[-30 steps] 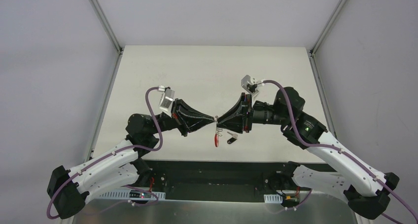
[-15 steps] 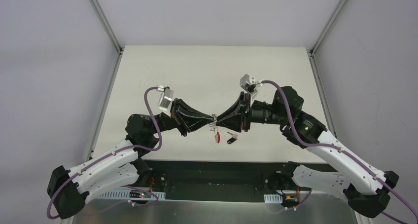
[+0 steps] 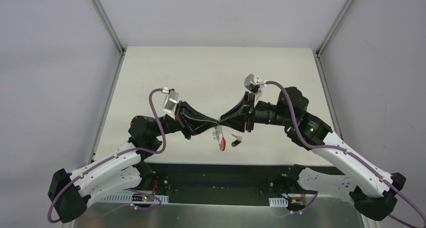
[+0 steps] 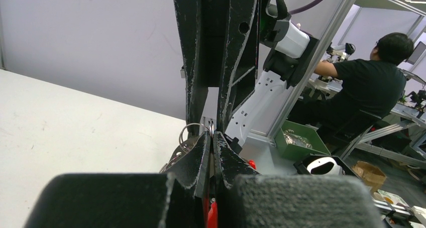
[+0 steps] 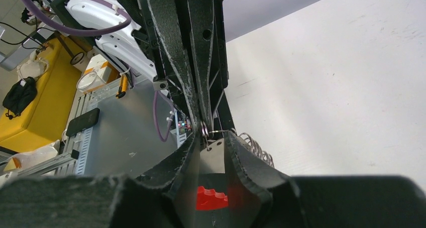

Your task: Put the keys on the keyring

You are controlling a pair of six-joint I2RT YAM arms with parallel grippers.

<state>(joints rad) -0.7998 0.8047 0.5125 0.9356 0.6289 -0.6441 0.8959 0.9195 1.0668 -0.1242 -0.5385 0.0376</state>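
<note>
Right wrist: your left pincer clenches the keyring, your right pincer is slightly open beside it. Close it onto that keyring just ahead.

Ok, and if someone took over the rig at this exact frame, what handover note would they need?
Left end effector: shut on the keyring, held above the table; its red piece dangles below.
Right end effector: tip to tip with the left, slightly open at the ring.
Tagged key: lying on the table beside the dangling ring.
Done: ring lifted.
To do: add the tagged key.
</note>
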